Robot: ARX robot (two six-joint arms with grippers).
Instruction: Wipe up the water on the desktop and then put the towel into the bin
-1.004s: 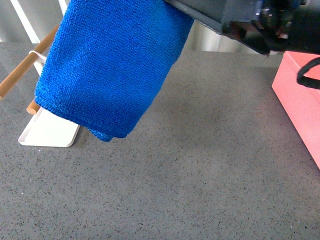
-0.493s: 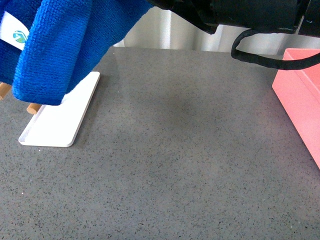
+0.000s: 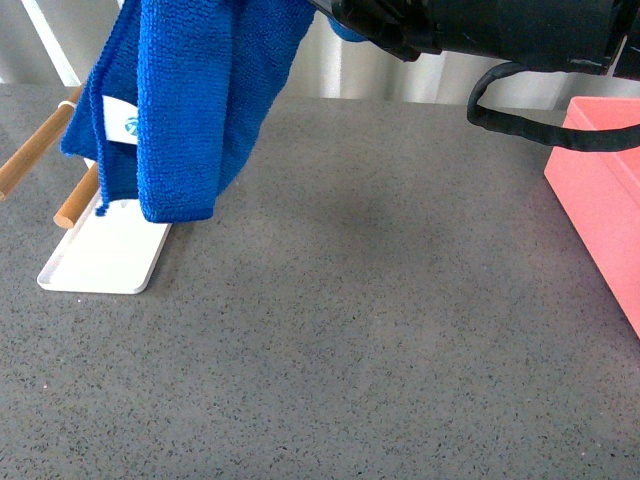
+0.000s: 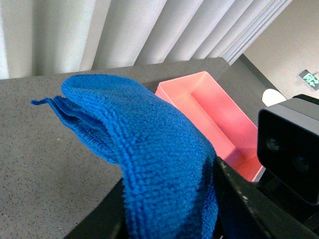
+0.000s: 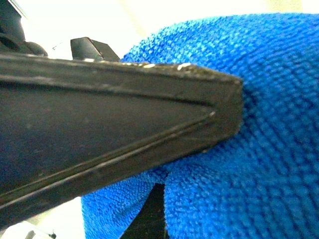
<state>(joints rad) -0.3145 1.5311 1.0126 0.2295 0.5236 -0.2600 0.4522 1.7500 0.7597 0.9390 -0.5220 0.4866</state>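
Since one finger is pressed deep into blue pile in the right wrist view and the cloth hangs from the arm tip in the front view, the right end effector reads as clamped on the towel; its second finger is hidden. Left end effector: holding the towel too.

The towel is up in the air, gripped at a bunched top fold. The rest hangs in loose doubled layers with the white label showing, its lower edge over the white tray-stand and wooden rods.

Handling, as a judgement:
- Light, limp, no stiffness; it will swing and drape.
- The fluffy pile grips well, unlikely to slip; not fragile.
- Best hold is the thick bunched fold, not a single edge.

No water can be made out on the worktop. The bin is on the right, well apart from the towel.
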